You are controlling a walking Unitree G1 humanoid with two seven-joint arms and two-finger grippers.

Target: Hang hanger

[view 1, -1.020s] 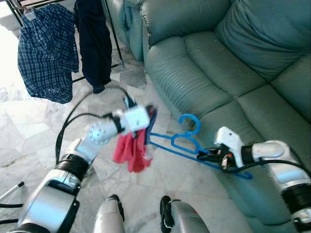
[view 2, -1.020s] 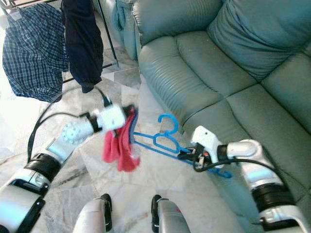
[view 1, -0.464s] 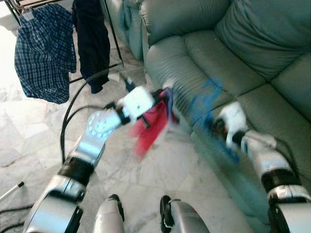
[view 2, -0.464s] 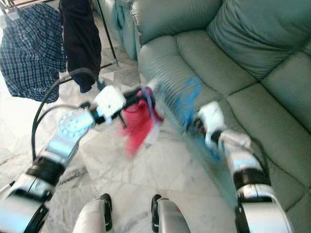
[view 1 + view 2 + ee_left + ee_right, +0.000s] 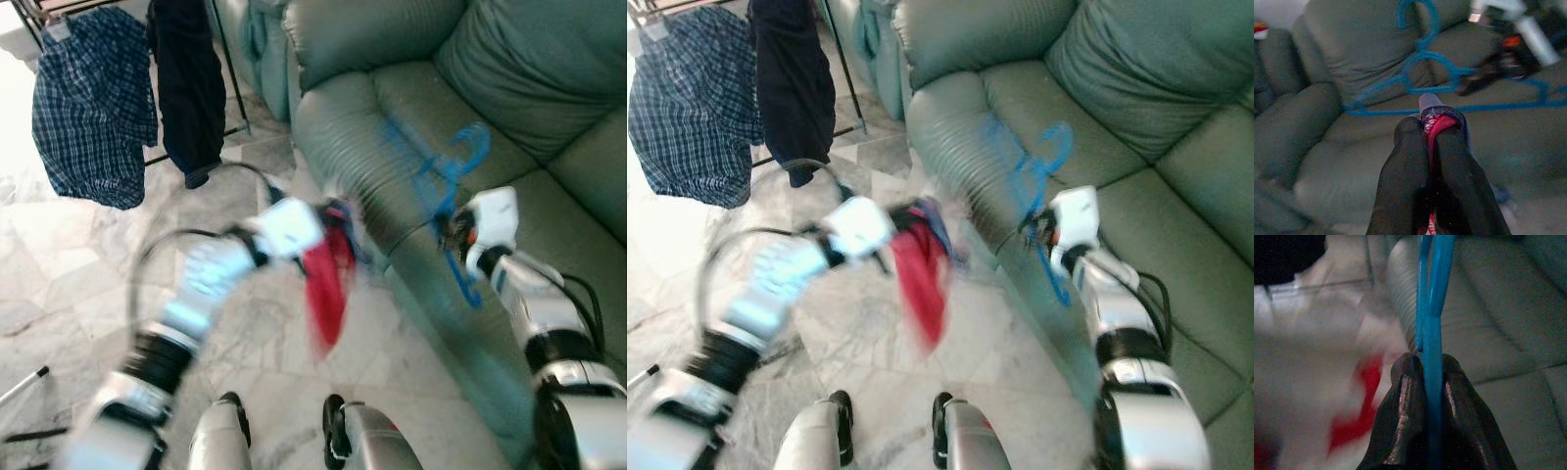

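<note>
A blue plastic hanger (image 5: 446, 171) is pinched in my right gripper (image 5: 453, 231), which is shut on its lower bar in front of the sofa seat. The hanger stands tilted with its hook (image 5: 474, 142) uppermost; the right wrist view shows the blue hanger (image 5: 1432, 293) edge-on between the fingers (image 5: 1403, 396). My left gripper (image 5: 333, 211) is shut on a red cloth (image 5: 326, 284) that hangs down over the floor, blurred by motion. In the left wrist view the red cloth (image 5: 1437, 122) sits between the fingertips, with the blue hanger (image 5: 1420, 54) just beyond.
A teal sofa (image 5: 470, 78) takes up the right side. At the far left a black clothes rack (image 5: 223, 69) carries a plaid shirt (image 5: 93, 108) and a dark garment (image 5: 191, 88). Marble floor (image 5: 59, 274) lies between, with a black cable (image 5: 20, 387) at the lower left.
My right gripper has moved the blue hanger sideways over the sofa seat and turned it more upright. My left arm swung the red cloth rightward; it now hangs down, still blurred.
</note>
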